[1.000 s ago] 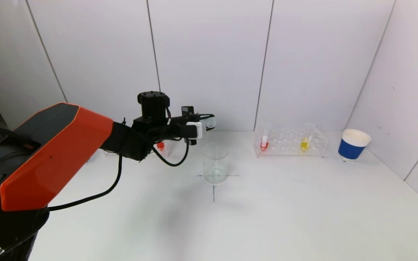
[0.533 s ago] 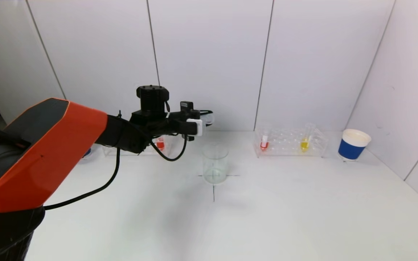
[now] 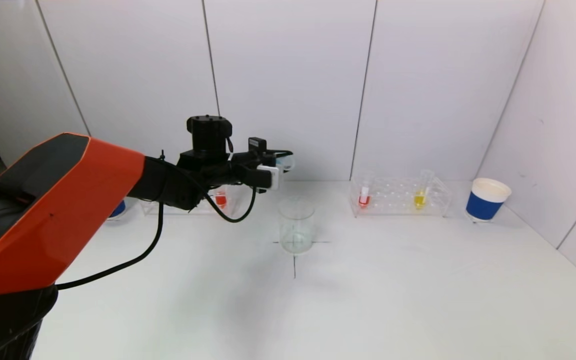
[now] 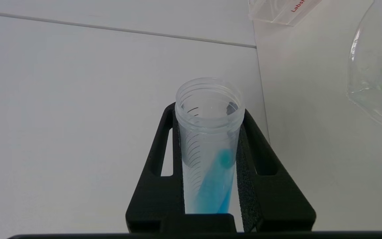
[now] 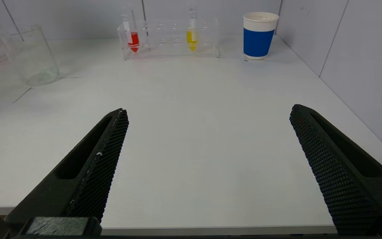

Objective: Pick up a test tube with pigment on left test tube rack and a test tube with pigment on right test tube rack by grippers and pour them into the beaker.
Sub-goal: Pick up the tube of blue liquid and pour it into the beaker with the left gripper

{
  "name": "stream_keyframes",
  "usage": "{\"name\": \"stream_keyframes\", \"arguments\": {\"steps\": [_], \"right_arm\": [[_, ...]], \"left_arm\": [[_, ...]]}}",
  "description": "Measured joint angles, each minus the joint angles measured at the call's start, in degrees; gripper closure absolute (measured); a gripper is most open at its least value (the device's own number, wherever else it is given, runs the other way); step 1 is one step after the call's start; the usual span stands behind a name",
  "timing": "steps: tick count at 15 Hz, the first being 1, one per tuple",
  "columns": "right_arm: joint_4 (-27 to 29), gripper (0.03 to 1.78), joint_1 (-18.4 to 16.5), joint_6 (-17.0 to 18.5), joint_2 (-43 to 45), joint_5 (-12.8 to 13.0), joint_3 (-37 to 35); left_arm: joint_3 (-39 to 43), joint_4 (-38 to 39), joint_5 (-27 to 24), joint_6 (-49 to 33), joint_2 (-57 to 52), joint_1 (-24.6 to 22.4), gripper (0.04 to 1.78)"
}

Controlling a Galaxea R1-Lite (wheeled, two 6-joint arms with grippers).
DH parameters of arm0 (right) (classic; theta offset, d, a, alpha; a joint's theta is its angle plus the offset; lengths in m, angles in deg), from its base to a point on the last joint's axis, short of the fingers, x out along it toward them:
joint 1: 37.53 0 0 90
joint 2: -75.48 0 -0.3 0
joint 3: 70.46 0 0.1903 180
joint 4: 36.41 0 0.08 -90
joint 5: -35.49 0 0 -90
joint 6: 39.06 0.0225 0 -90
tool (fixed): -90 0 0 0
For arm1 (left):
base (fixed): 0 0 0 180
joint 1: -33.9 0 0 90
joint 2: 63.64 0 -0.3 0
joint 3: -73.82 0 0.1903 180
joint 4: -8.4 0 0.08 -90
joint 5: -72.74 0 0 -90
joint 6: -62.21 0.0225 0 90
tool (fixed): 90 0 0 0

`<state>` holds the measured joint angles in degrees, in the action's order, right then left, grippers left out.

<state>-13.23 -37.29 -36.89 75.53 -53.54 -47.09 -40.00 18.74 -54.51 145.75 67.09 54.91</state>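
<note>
Here, head view: my left gripper (image 3: 282,162) hung above the table (image 3: 368,280), up and just to the left of the beaker (image 3: 296,226), clamped on a test tube (image 3: 285,162) lying nearly level. The mouth looked short of the beaker rim, so tipping from there would likely have spilled onto the table. The left rack (image 3: 218,199) kept a red tube; the right rack (image 3: 400,196) held a red tube (image 3: 364,196) and a yellow tube (image 3: 420,196).

Left wrist view: blue pigment (image 4: 212,187) ran along the tube wall toward the open mouth; the pads (image 4: 242,172) gripped smooth plastic, so I judged slip under rotation possible.

Right wrist view: my right gripper (image 5: 207,166) hung raised above the table, spread wide, empty. A paper cup (image 5: 259,35) stood close beside the right rack, an obstacle for a careless reach.
</note>
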Motion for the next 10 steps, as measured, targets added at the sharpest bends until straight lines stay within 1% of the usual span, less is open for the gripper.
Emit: {"name": "stream_keyframes", "arguments": {"steps": [10], "right_arm": [[0.02,0.04,-0.02,0.02,0.00,0.00,0.00]], "left_arm": [[3.27,4.41,-0.48,0.17,-0.63,0.44,1.36]]}}
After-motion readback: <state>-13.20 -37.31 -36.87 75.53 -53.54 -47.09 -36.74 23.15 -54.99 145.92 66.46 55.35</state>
